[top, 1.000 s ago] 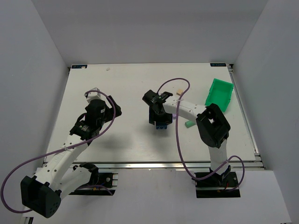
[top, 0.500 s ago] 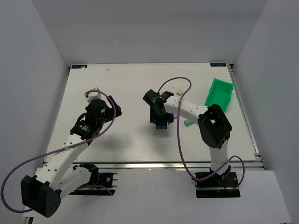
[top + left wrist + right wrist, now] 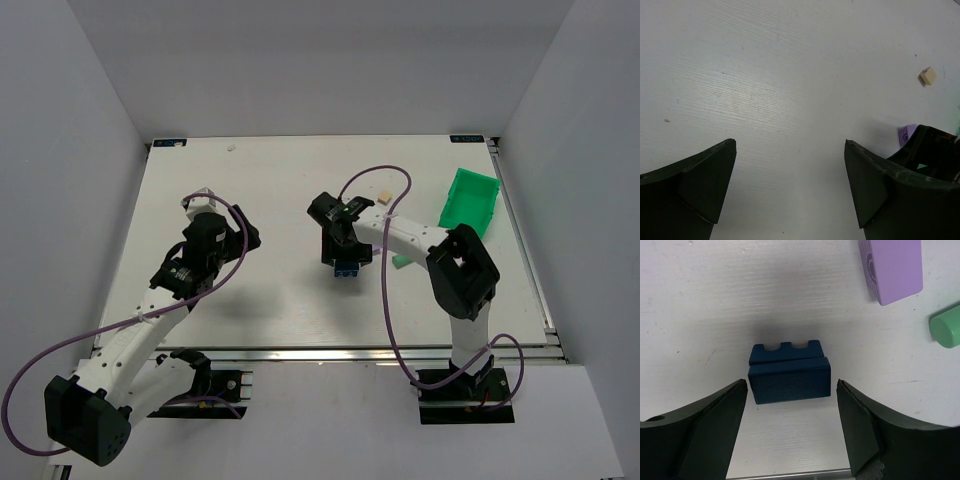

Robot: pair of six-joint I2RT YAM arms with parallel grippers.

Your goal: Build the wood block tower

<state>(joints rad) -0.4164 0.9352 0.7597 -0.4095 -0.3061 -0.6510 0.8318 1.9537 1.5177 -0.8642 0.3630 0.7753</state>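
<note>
- Dark blue block (image 3: 789, 372) lies on the white table (image 3: 270, 180) near the middle, with a scalloped edge showing on its far side.
- Right gripper (image 3: 791, 385) hangs right over this block with its jaws spread. One finger stands on each side of the block, and in the right wrist view a strip of table shows between each finger and the block.
- Lilac purple block (image 3: 892, 270) lies flat a little beyond, and a mint green block (image 3: 946, 326) lies near it; neither touches the blue one.
- Cream block (image 3: 382, 195) sits alone farther back, between the right arm and the bright green bin (image 3: 470, 203).
- Left gripper (image 3: 789, 144) is wide apart over bare table on the left side, holding nothing, well away from the blocks.
</note>
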